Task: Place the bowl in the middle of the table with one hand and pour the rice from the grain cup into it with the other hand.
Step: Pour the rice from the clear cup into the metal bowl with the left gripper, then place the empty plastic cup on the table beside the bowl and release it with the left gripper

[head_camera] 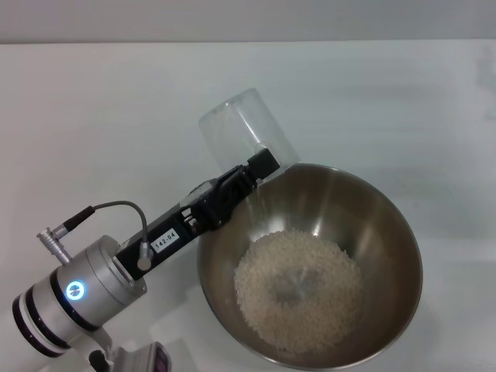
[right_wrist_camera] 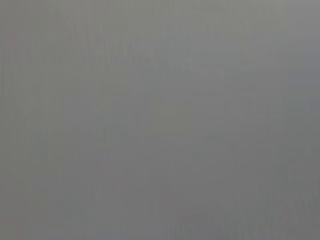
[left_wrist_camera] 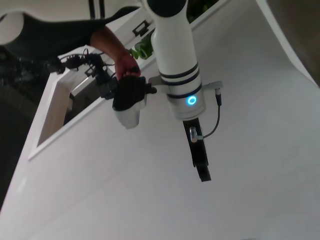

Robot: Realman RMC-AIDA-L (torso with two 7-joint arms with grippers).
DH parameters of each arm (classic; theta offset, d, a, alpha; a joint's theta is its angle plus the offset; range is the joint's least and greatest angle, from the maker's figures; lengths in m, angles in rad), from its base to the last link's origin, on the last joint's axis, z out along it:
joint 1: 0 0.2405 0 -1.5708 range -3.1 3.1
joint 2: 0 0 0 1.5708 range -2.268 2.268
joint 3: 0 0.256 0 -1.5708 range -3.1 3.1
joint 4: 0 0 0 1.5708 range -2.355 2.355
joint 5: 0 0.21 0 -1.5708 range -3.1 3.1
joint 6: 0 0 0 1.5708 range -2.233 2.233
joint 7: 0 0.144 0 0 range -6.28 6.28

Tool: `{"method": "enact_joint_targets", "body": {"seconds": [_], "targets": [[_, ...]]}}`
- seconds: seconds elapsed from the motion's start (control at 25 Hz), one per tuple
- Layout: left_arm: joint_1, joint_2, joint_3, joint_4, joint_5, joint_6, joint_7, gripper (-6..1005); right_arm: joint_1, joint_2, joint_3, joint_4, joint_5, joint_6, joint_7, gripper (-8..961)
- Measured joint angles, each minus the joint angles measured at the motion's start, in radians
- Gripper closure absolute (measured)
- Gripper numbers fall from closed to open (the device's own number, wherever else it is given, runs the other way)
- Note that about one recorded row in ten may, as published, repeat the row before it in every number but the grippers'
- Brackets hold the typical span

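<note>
The steel bowl stands on the white table, right of centre near the front edge. A flat heap of rice lies in its bottom. My left gripper is at the bowl's far-left rim, shut on the clear grain cup. The cup is tipped with its mouth towards the bowl, and no rice shows inside it. The head view does not show my right arm. In the left wrist view a white arm with a blue ring light hangs over a white surface. The right wrist view is plain grey.
The table stretches bare to the left and behind the bowl. In the left wrist view a person's bare hand holds a dark device beside the white arm, past the table's edge.
</note>
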Motion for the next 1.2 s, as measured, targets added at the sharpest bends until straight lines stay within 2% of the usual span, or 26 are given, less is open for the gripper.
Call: {"method": "enact_joint_targets", "body": {"seconds": [0.24, 0.92, 1.08, 1.2], "targets": [[0.003, 0.001, 0.000, 0.000, 0.026, 0.003, 0.081, 949, -0.005, 0.001, 0.001, -0.001, 0.000, 0.009, 0.000, 523], [0.010, 0.002, 0.001, -0.005, 0.048, 0.003, 0.081, 937, -0.012, 0.003, 0.009, 0.001, -0.006, 0.009, 0.000, 521], [0.023, 0.002, -0.008, -0.018, 0.042, 0.006, -0.004, 934, -0.012, 0.003, 0.009, 0.001, -0.008, 0.009, 0.000, 521], [0.035, 0.000, -0.032, -0.027, 0.040, 0.012, -0.128, 932, -0.012, 0.003, 0.009, 0.001, -0.008, 0.012, 0.000, 521]]}}
